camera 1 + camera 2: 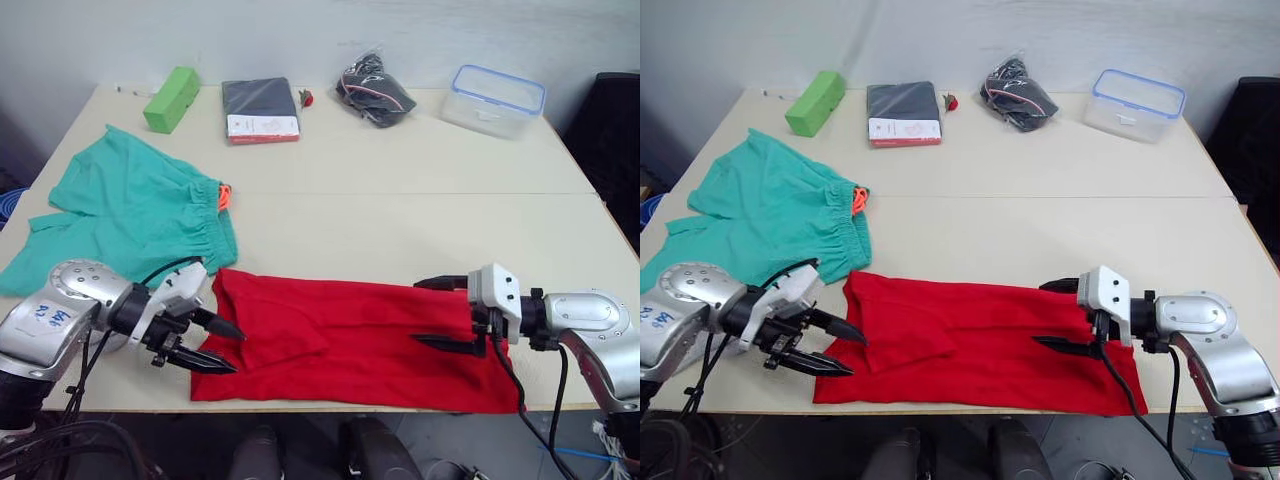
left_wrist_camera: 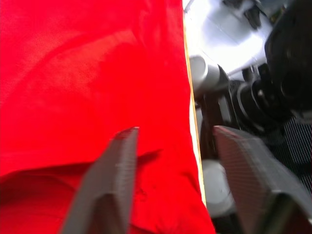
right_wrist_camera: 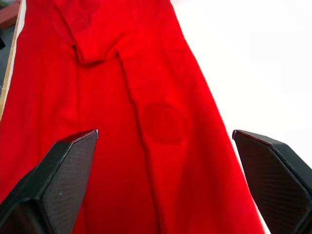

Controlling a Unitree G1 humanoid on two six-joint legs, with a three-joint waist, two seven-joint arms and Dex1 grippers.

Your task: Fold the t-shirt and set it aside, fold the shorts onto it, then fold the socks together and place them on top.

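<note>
Both tools, left [image 1: 226,346] and right [image 1: 428,313], spread wide over soft, creased red t-shirt [image 1: 350,345]; chest print hidden.

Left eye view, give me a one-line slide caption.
Both open tools, left and right, flank the t-shirt lying in a long red strip beside the shorts.

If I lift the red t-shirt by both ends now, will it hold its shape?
Probably not. The t-shirt lies flat with soft creases and a folded flap, so it is likely floppy and would sag between the left gripper and right gripper. It looks thin, likely light. Its near edge reaches the table edge and may slide.
</note>
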